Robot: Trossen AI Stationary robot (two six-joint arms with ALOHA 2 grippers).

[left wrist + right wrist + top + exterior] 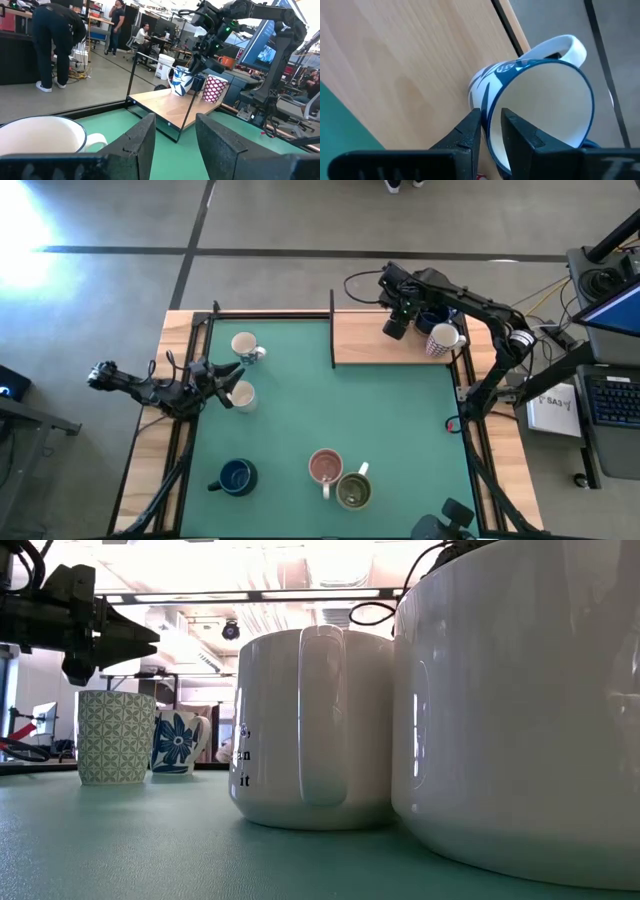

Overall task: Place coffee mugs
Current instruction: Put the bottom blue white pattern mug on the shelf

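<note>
The right gripper (490, 130) is working over the wooden shelf (365, 340) at the upper right of the high view. Its fingers (470, 131) are standing narrow, straddling the rim of the blue-flowered white mug (535, 95): one finger is lying outside the wall, the other inside the bowl. Whether the pads are pressing on the rim cannot be told. The mug is tilting, with its handle pointing away from the fingers. Just beside it on the shelf, the red-patterned mug (442, 339) is standing upright.

The left gripper (232, 377) is hovering at the left edge of the green mat (400, 420), with its fingers (137, 142) partly open and holding nothing. It is sitting between two white mugs: one (244, 346) above it in the high view, one (241, 395) below it.

Along the lower edge of the high view, a dark blue mug (237, 476) is standing at lower left. A pink mug (325, 467) and an olive-green mug (354, 491) are standing touching at lower centre.
</note>
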